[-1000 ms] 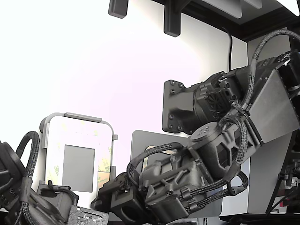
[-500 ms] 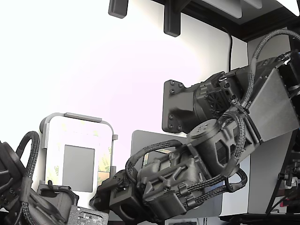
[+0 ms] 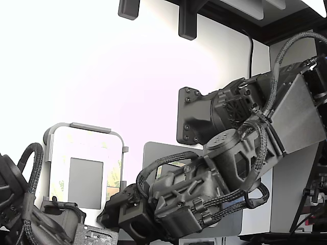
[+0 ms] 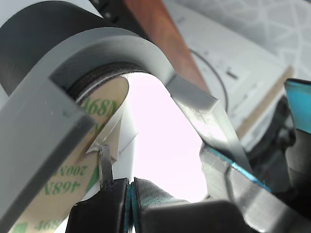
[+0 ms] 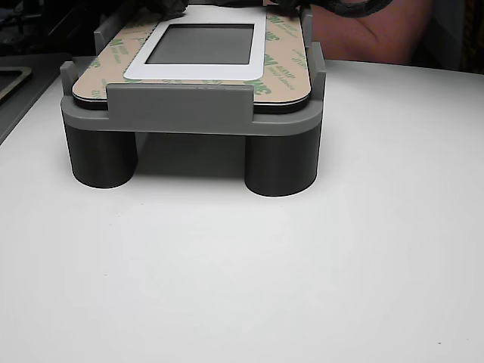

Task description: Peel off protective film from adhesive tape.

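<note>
We see the gripper (image 4: 127,182) pinched nearly shut on what seems a lifted corner of the protective film (image 4: 99,127), green-printed "468N" and "200XN", at the grey fixture's (image 5: 193,113) corner.

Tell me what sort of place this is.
Probably an assembly test bench: a grey plastic fixture on round legs cradles a panel faced with pale-yellow, green-printed liner on a plain white tabletop, worked by a black cable-wrapped robot arm.

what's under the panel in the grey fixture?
The panel with its liner-faced tape sits on a grey fixture. Beneath that plate, two dark round legs stand on the white table. Any rear legs and the panel's underside are hidden.
</note>
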